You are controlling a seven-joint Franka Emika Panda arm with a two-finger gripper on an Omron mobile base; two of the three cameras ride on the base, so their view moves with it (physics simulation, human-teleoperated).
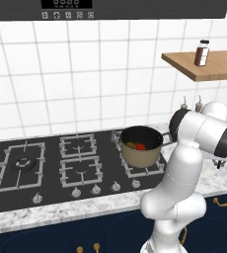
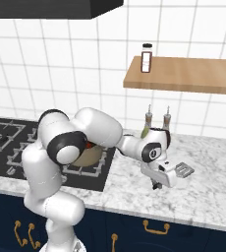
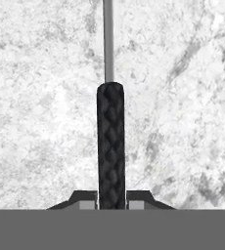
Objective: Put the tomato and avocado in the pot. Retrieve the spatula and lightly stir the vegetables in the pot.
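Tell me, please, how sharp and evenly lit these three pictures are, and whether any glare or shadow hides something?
Left base view: flat, even rendered light, no glare; the pot's black inside is dark, yet the tomato still shows. Right base view: soft, slightly coarse; the arm covers most of the pot. Hand view: sharp on the spatula's woven black handle between the jaws; the marble counter is bright, without hard shadow.

Glossy white rounded arm point(image 2: 93, 130) segments with dark grey joint rings, bulbous white base column, white boxy hand, gripper point(image 3: 111, 199) with two small dark finger tips point(image 3: 87, 197)
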